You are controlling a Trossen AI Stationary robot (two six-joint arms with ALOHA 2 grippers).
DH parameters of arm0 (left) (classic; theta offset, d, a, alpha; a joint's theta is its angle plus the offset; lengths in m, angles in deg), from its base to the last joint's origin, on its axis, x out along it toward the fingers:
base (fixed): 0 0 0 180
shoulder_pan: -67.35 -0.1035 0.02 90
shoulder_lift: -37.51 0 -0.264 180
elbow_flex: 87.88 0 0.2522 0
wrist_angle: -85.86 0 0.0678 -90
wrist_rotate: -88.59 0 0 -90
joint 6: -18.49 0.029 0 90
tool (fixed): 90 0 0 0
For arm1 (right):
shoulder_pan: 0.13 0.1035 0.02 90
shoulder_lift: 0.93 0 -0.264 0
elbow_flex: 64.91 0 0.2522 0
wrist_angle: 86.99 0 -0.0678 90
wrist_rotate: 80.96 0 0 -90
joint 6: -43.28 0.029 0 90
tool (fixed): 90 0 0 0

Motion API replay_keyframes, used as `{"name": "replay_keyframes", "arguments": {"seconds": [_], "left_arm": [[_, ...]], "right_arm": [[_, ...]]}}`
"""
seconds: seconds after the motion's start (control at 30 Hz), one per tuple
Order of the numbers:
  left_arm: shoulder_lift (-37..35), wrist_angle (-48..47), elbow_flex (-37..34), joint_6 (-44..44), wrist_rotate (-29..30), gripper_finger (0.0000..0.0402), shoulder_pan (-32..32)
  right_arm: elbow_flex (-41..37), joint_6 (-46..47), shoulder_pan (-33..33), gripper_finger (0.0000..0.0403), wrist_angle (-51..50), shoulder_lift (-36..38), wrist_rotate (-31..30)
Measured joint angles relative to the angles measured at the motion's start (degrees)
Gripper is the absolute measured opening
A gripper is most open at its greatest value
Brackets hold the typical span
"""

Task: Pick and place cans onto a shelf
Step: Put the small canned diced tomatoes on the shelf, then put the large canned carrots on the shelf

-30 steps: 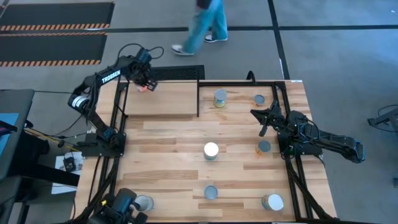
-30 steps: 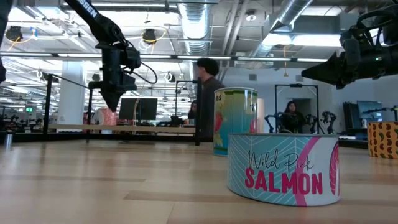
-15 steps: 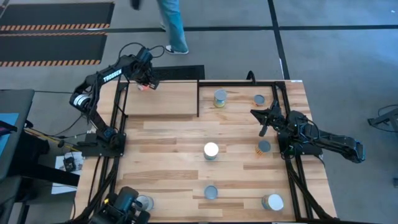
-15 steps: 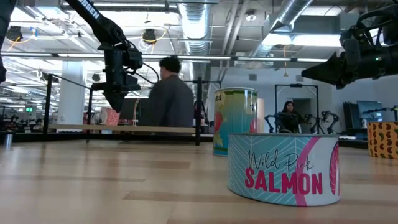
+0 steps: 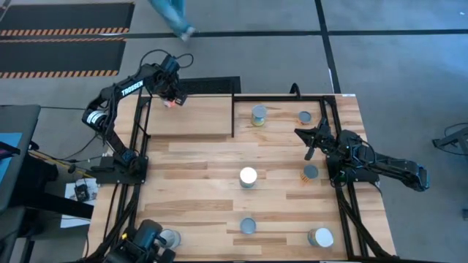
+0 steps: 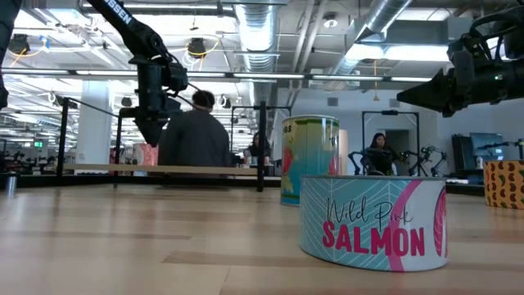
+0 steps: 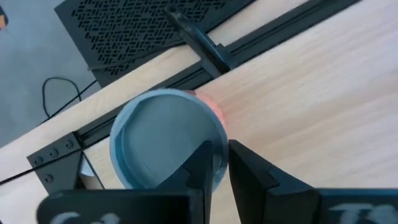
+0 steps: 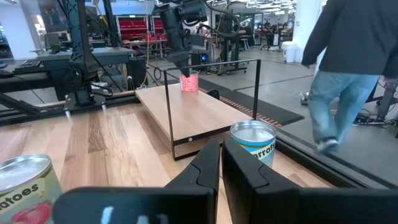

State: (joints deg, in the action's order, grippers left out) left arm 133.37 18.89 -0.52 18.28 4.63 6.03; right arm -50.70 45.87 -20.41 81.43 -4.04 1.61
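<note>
Shelf (image 5: 197, 117) at the far left of the table (image 5: 205, 157), pale, with thin black rods around it. On its far left corner, one pink can (image 5: 170, 103) standing up, grey round top.

Left gripper (image 5: 168, 93) right above that can, pointing down. Fingers (image 7: 202, 165) just a little apart, with the can's edge in the small gap. Cannot tell if pinching it or only touching.

Right gripper (image 5: 306, 140) up in the air over the right side of the table, well away from the shelf. Narrow gap, holding nothing.

Seven more cans down on the table, none on the shelf:
- two at the far side, right of the shelf (image 5: 259, 115) (image 5: 304, 116)
- one in the middle with a white top (image 5: 248, 176)
- one close to the right arm (image 5: 311, 172)
- three along the near edge (image 5: 170, 238) (image 5: 248, 226) (image 5: 320, 237)

Behind the table, a person (image 6: 192, 135) in a dark top.
</note>
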Motion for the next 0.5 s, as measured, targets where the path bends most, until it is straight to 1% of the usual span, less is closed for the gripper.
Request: {"name": "replay_keyframes", "arguments": {"seconds": [0.27, 0.5], "left_arm": [[-1.04, -3.28, 0.00, 0.93, 0.16, 0.0039, 0.28], [-6.44, -1.82, 0.02, 2.24, -0.02, 0.0047, 1.66]], "right_arm": [[0.00, 0.00, 0.00, 0.0044, 0.00, 0.02, -0.01], [0.00, 0.00, -0.02, 0.0044, 0.00, 0.01, -0.01]]}}
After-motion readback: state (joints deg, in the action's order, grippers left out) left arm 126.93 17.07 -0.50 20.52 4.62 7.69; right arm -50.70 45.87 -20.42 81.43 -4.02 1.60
